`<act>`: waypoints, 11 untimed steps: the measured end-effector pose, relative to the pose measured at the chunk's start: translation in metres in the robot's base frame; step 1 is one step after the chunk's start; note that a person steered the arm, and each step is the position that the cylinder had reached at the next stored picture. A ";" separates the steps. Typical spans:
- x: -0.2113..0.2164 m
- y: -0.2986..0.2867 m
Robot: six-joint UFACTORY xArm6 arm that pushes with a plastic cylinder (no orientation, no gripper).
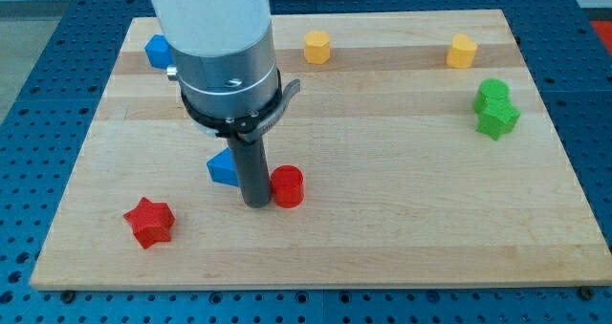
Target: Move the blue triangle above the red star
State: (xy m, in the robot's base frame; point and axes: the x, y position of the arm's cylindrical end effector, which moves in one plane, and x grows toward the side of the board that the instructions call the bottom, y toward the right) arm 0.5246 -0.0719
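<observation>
The blue triangle lies left of centre on the wooden board, partly hidden by my rod. The red star lies near the board's lower left, below and to the left of the triangle. My tip stands on the board just right of the blue triangle and touches or nearly touches a red cylinder on its right.
A blue block sits at the upper left, half hidden by the arm. A yellow hexagonal block and another yellow block lie along the top. Two green blocks sit together at the right edge.
</observation>
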 end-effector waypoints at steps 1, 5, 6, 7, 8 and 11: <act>-0.027 -0.010; -0.037 -0.046; 0.002 -0.041; 0.027 -0.060; -0.003 -0.084; -0.060 -0.114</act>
State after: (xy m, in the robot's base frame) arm 0.4645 -0.1856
